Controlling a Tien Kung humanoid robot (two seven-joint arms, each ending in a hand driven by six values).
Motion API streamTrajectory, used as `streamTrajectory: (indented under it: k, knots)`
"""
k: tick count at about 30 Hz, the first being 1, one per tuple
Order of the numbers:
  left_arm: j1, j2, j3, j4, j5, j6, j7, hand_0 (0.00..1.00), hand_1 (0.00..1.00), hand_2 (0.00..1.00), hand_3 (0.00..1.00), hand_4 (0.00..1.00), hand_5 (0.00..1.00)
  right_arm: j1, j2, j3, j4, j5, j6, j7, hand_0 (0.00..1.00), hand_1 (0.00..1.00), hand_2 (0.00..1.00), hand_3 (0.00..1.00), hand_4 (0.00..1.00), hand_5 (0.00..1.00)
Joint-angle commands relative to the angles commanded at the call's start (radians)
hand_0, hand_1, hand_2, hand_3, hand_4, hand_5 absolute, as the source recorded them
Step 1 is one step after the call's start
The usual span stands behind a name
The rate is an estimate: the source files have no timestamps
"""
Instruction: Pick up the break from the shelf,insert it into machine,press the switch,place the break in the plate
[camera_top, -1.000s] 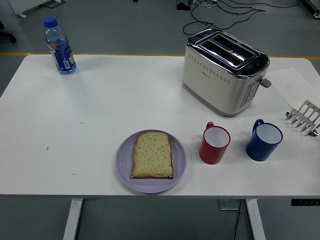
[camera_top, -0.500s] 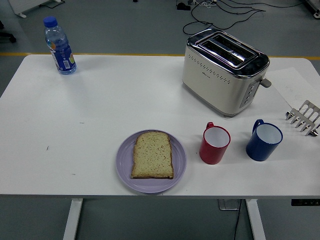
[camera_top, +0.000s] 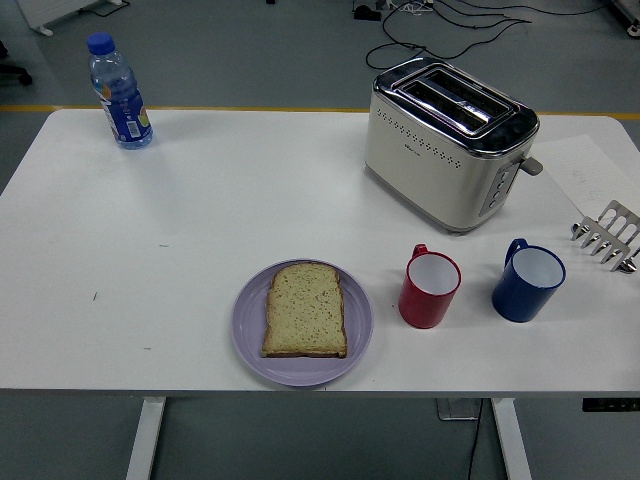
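no robot hand shows over the worktop (camera_top: 200, 220) at this moment, neither left nor right, so whether either is wide, narrow or holding anything cannot be told. the slice of bread (camera_top: 305, 309) lies flat in the lilac plate (camera_top: 248, 335) near the worktop's front edge, well inside the rim, a resting place that suggests the task's last step is already met. behind and to the right stands the cream and chrome toaster (camera_top: 445, 140), its two slots facing up and showing no bread, its side lever (camera_top: 529, 164) turned toward the right edge where a reaching arm could get at it. a red mug (camera_top: 430, 287) and a blue mug (camera_top: 527, 281) sit side by side to the right of the plate, in front of the toaster, apart from both. the metal rack (camera_top: 607, 235), the shelf the bread would come from, holds nothing at the far right. a water bottle (camera_top: 120, 92) stands upright in the far left corner, clear of the work. compared with the pictures from a second and half a second ago, nothing has shifted: bread, plate, mugs, rack and toaster lie exactly as they did.
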Motion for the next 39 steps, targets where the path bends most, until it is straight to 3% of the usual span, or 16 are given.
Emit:
streamTrajectory:
  k: [39]
  knots:
    - [-0.026,0.001,0.010,0.000,-0.035,0.003,-0.007,0.648,0.627,0.621,0.575,0.318,0.920,0.018,0.001,0.004,0.006,0.029,-0.009,0.017,0.640,0.598,0.644,0.577,0.320,0.169]
